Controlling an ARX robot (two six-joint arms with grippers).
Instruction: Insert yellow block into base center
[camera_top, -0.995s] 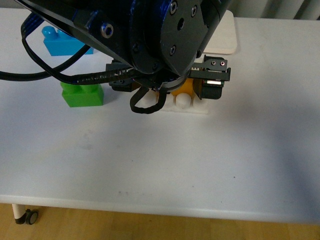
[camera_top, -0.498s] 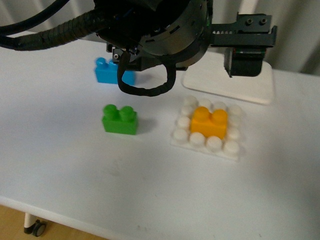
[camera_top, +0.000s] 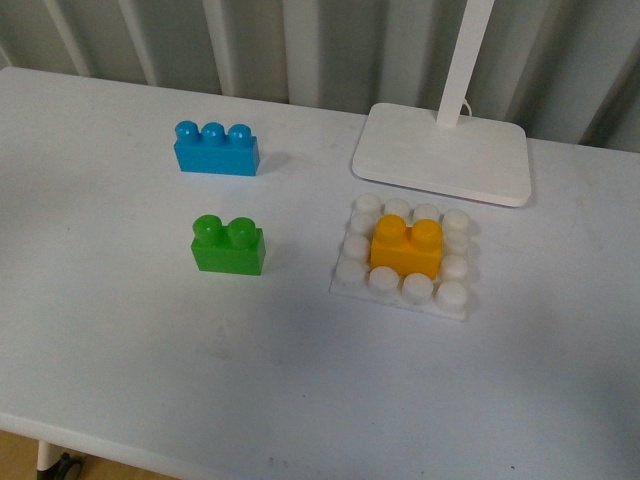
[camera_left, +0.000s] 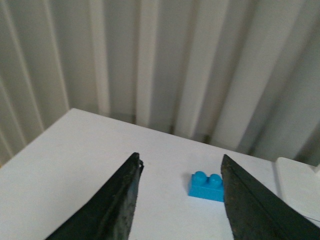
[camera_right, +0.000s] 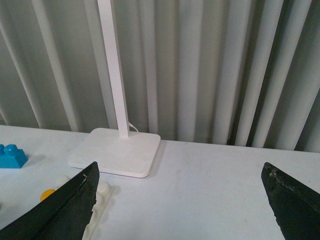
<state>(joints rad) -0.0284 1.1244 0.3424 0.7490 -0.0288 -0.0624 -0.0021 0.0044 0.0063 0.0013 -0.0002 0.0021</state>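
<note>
On the white table (camera_top: 300, 390) is the green block (camera_top: 229, 245), w/ nothing touching it. Just right of it is the base (camera_top: 349, 277), & the yellow block (camera_top: 406, 248) sits on the base's middle studs, white studs all round it. It looks square & flat, so I think the job is about done.

What could go wrong: I can't tell if the yellow block is pushed all the way down. If it's only resting on top, a bump to the table or a low arm swing could knock it loose or slide the base. The green block is near enough to get hit too.

Left gripper (camera_left: 177, 192) is partly open, holding nothing, up over the table w/ the blue block (camera_left: 206, 186) far ahead of it. Right gripper (camera_right: 180, 197) is open very wide, also empty. Neither arm shows in the front view.

Further back: blue block (camera_top: 215, 149) on the left, lamp foot (camera_top: 442, 155) w/ its post on the right, just behind the base. Table is smooth & plain. Behind it, a gray curtain (camera_right: 215, 65) w/ folds.
</note>
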